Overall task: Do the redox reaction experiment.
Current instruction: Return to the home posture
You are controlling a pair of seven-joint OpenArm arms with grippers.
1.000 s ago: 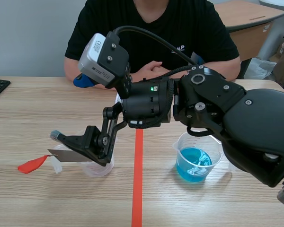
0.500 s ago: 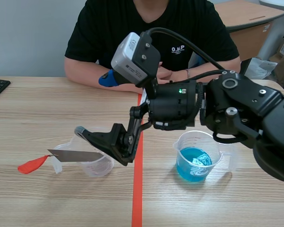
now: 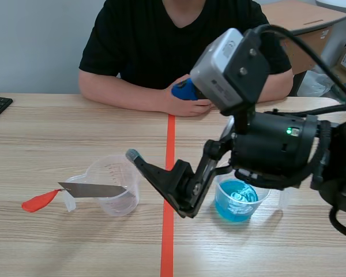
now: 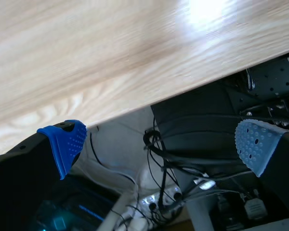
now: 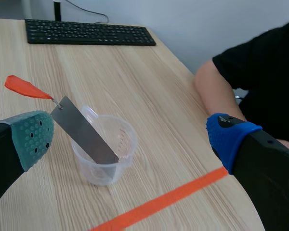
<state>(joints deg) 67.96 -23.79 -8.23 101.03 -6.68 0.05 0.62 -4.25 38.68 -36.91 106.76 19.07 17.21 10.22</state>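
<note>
Pale wooden table point(image 3: 46, 133) in the scene view, a person point(image 3: 179, 34) in a black shirt seated across it. The right gripper point(image 3: 158, 183) is out over the orange-red tape line point(image 3: 168, 138), fingers spread wide and holding nothing. A second ago it was down at the clear cup point(image 3: 124, 205); now it's well clear of it! The metal strip point(image 3: 95, 189) hasn't budged: it lies across that cup, with its red tag point(image 3: 39, 200) trailing onto the wood. The cup of blue liquid point(image 3: 236, 202) sits just behind the arm. The cup's printed scale is too small to read, and the shirt lettering seen half a second back is now behind the wrist camera point(image 3: 230, 69). In the left wrist view, and only there, is the left gripper point(image 4: 159, 144), one blue pad and one grey far apart and empty, hanging past the table's edge over a tangle of cables point(image 4: 159, 159). The right wrist view shows both pads, one grey-green and one blue, splayed either side of the cup, and the strip slanting down inside it. It also takes in the whole keyboard point(image 5: 89, 32), just a corner in the scene view, and the person's forearm point(image 5: 216, 82).
</note>
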